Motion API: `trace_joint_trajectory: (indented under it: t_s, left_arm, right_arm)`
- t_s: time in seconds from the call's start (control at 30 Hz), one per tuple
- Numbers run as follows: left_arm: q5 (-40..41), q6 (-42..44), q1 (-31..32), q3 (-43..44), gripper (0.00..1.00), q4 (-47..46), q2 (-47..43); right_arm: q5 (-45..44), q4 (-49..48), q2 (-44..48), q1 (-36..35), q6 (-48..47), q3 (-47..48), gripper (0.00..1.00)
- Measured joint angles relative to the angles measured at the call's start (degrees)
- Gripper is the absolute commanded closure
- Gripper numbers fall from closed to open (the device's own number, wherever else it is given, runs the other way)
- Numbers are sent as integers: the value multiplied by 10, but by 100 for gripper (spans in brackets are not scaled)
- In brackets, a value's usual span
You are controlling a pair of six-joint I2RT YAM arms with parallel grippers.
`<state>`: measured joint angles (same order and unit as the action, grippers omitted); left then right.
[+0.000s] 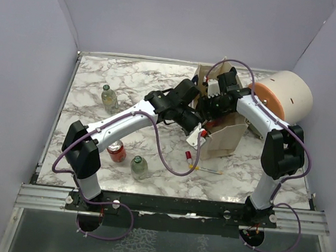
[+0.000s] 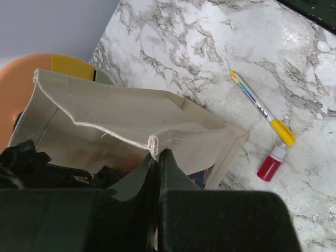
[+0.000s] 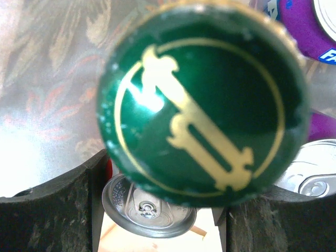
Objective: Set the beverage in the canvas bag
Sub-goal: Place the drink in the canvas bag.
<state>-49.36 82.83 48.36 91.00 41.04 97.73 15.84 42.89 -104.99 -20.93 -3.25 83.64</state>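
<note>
The left end effector (image 2: 155, 157) is pinched shut on the rim of the canvas bag (image 2: 121, 115), far middle of the bench (image 1: 131, 80). The right end effector (image 1: 214, 102), partly open, grips a can beside a green-capped bottle (image 3: 202, 100) inside the bag. The next move is probably to lower it and let go.

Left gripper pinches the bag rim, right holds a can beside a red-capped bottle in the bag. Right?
No: the bottle cap is green with a gold emblem, not red, as the right wrist view shows. The rest stands.

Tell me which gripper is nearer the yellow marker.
Left. The left gripper pinches the bag rim near the marker; the right gripper holds a can farther back inside the bag.
</note>
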Motion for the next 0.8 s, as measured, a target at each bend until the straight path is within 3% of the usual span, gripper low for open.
trace_joint_trajectory:
  t_s: [0.4,0.57,0.8]
  left_arm:
    - [0,-64,0,3,100,-53,1]
    - [0,-68,0,3,100,-51,1]
    - [-3,-9,1,3,100,-3,1]
  right_arm:
    - [-6,-25,14,0,-1,-35,68]
    - [-6,-31,16,0,-1,-39,60]
    - [1,-31,16,0,-5,-39,46]
